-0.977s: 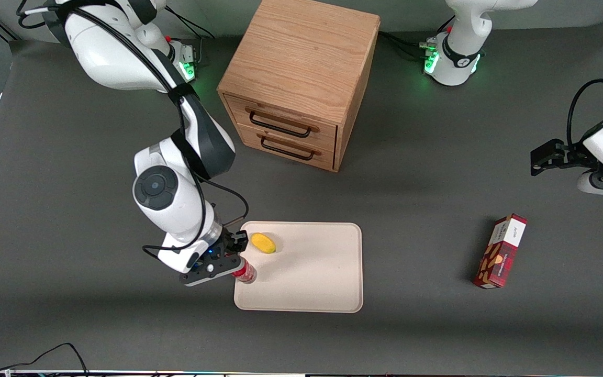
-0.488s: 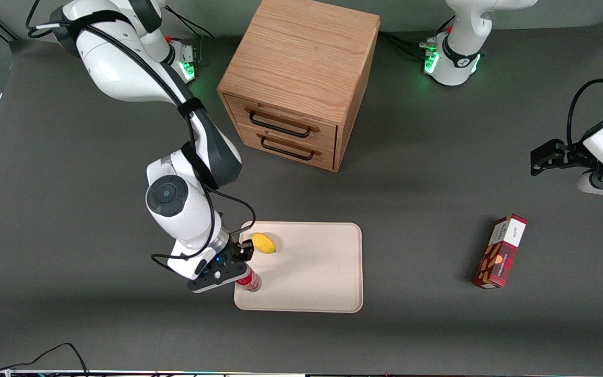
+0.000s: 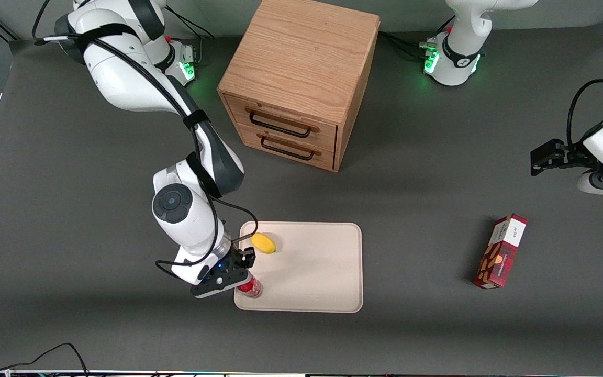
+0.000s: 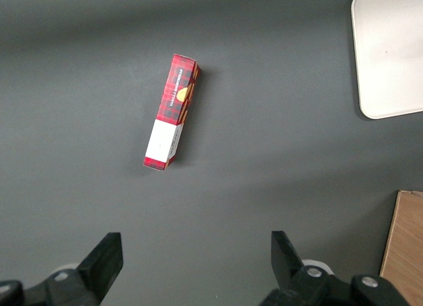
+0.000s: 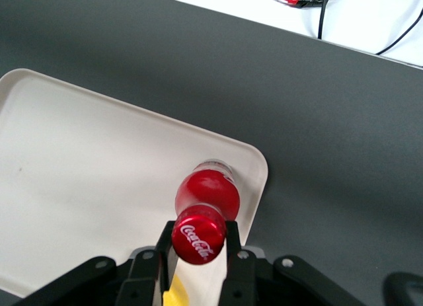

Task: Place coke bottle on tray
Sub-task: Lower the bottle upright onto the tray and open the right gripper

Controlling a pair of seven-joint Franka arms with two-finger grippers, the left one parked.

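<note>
Right wrist view: the fingers (image 5: 234, 243) of the gripper (image 5: 198, 243) are clamped on the neck of the coke bottle (image 5: 206, 199), just under its red cap. The bottle stands upright with its clear base over the tray (image 5: 79, 180) — close inside a rounded corner of the rim.

Front view: the gripper (image 3: 236, 277) holds the coke bottle (image 3: 251, 287) at the tray (image 3: 317, 272) corner nearest the camera, toward the working arm's end. A yellow object (image 3: 263, 243) lies on the tray farther from the camera. A red snack box (image 3: 500, 251) lies on the table (image 3: 71, 209) well apart from the tray — toward the parked arm's end. A wooden cabinet (image 3: 301, 78) stands farther from the camera than the tray.
</note>
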